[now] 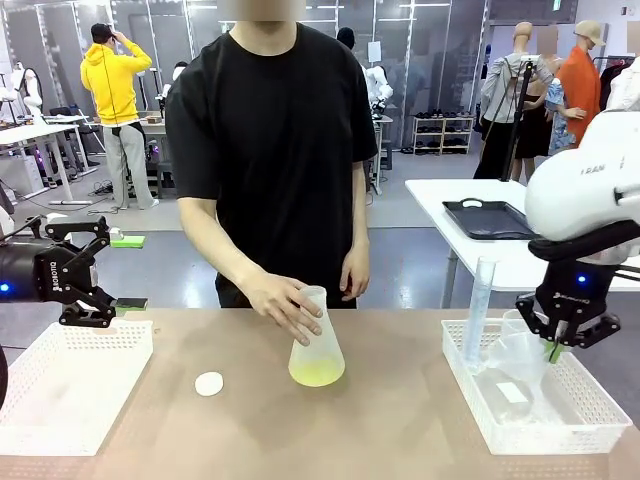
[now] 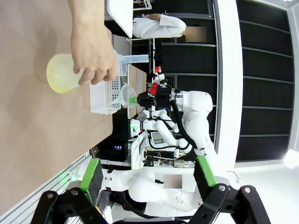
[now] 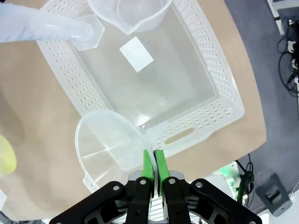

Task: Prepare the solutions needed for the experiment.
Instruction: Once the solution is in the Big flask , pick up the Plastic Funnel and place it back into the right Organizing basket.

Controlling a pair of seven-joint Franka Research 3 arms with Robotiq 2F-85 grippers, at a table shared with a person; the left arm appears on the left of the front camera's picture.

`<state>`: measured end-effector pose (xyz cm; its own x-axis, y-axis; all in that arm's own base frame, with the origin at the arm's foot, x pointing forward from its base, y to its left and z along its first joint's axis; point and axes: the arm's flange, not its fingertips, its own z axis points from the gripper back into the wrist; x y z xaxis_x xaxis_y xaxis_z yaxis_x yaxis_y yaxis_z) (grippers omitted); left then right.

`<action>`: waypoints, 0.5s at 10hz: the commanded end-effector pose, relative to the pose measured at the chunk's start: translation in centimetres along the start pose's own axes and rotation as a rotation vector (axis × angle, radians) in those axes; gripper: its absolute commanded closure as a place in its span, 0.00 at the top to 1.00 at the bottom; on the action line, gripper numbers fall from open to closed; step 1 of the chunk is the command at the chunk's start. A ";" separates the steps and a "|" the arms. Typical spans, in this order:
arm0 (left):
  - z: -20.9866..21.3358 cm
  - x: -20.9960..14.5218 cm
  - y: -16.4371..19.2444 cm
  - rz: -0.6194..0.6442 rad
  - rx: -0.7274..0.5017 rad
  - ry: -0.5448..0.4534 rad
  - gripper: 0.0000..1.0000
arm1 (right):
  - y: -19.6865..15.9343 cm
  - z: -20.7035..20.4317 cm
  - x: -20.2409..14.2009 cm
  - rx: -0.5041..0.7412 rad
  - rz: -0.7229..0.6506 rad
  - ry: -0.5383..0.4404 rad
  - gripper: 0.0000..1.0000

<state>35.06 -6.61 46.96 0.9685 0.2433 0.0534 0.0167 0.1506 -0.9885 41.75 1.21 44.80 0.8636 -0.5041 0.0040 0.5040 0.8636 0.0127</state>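
A: Gripping the flask near its neck at the middle of the frame, the person's hand looks busy; why hold it there?

B: To swirl it and mix the contents, I'd judge; the solutions lie as a shallow yellow-green layer in its bottom, and it is held tilted above the table just right of a small white disc.

A: And the right gripper?

B: Its jaws are pinched on the rim of a clear funnel, above the white basket at lower right; probably about to be put down in it. The left gripper hangs with jaws spread wide, holding nothing, by the far edge of the other basket at lower left; out of the way, it seems.

A: Anything unclear?

B: The funnel's spout is hard to make out against the basket; the measuring cylinder and beaker are so clear that I cannot tell whether either holds liquid; the beaker is cut off at the top edge of the right wrist view.
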 end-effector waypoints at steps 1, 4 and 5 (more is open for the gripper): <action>-0.2 0.0 -0.3 0.009 -0.019 -0.002 1.00 | 1.4 -0.7 1.1 -0.070 -0.076 -0.034 0.04; -0.2 0.0 -0.3 0.009 -0.019 -0.002 1.00 | 2.4 -2.6 2.9 -0.139 -0.119 -0.034 0.04; -0.2 0.0 -0.3 0.009 -0.019 -0.002 1.00 | 2.4 -3.0 3.4 -0.150 -0.148 -0.050 0.04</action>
<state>35.06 -6.61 46.96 0.9685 0.2433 0.0534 0.0167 0.1506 -0.9885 44.81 1.18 41.92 0.8145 -0.5796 0.0252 0.5788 0.8087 -0.1052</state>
